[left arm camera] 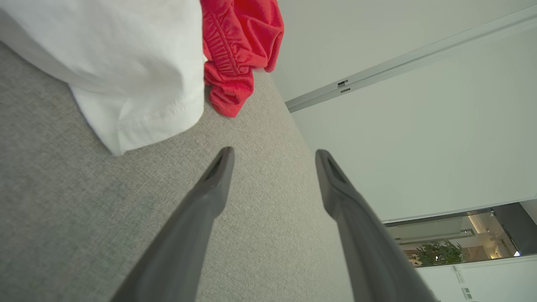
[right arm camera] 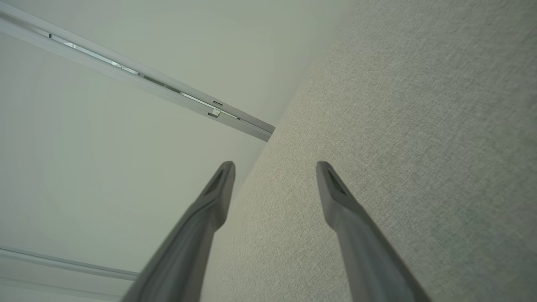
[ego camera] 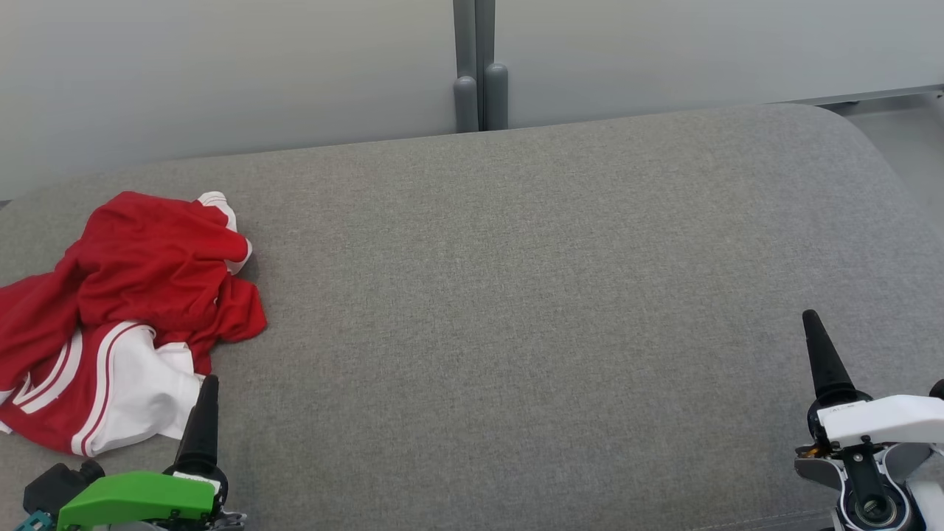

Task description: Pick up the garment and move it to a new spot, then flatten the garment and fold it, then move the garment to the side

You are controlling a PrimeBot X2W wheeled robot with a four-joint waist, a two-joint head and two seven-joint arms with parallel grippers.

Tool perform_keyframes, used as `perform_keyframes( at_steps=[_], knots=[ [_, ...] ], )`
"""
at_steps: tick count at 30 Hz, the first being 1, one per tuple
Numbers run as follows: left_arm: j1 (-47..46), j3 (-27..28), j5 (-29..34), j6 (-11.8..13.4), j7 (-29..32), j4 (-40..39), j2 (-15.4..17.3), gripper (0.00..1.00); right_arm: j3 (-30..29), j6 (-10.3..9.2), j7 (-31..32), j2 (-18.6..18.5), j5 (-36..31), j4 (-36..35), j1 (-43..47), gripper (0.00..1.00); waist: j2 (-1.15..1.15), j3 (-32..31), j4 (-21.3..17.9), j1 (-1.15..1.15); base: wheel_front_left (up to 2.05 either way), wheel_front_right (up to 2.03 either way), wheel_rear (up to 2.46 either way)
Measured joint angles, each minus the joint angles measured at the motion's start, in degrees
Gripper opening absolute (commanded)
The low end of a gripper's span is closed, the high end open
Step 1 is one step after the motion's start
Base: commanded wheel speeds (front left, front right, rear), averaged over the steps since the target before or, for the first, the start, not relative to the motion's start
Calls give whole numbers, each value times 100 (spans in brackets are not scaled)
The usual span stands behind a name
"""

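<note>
A crumpled red and white garment [ego camera: 140, 295] lies at the far left of the grey cushioned surface [ego camera: 516, 295]. My left gripper [ego camera: 206, 391] sits just at the garment's near right edge, beside its white part. In the left wrist view the left gripper [left arm camera: 275, 153] is open, with nothing between its fingers, and the garment's white hem [left arm camera: 126, 63] and red folds [left arm camera: 239, 42] lie just ahead and to the left of the fingertips. My right gripper [ego camera: 815, 332] hovers at the lower right, far from the garment. Seen from its own wrist, that right gripper [right arm camera: 275, 165] is open and empty.
A pale wall runs behind the surface, with a grey upright post [ego camera: 479, 81] at its middle. The cushion's rounded far right corner [ego camera: 848, 133] drops off to a light floor. Bare grey fabric stretches between the two grippers.
</note>
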Motion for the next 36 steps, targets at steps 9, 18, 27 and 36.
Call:
perform_keyframes(
  at_steps=[9, 18, 27, 36],
  knots=[
    [-1, 1, 781, 48, -181, -112, -11, 100, 107, -94, -166, -30, -816, -160, 37, 100, 0, 34, 2, 0, 0, 0, 0],
    [-1, 2, 1567, 49, -339, -186, -20, 100, 174, -145, -321, -83, -1636, -310, 115, 100, 0, 56, 9, 0, 0, 0, 0],
    [2, -37, 2418, 49, -509, -260, -19, 100, 226, -197, -494, -166, -2440, -441, 135, 100, 0, 41, 16, 0, 0, 0, 0],
    [20, -54, 3386, 49, -684, -314, -16, 100, 280, -197, -669, -287, -3352, -533, 155, 100, 0, 48, 18, 0, 0, 0, 0]
  ],
)
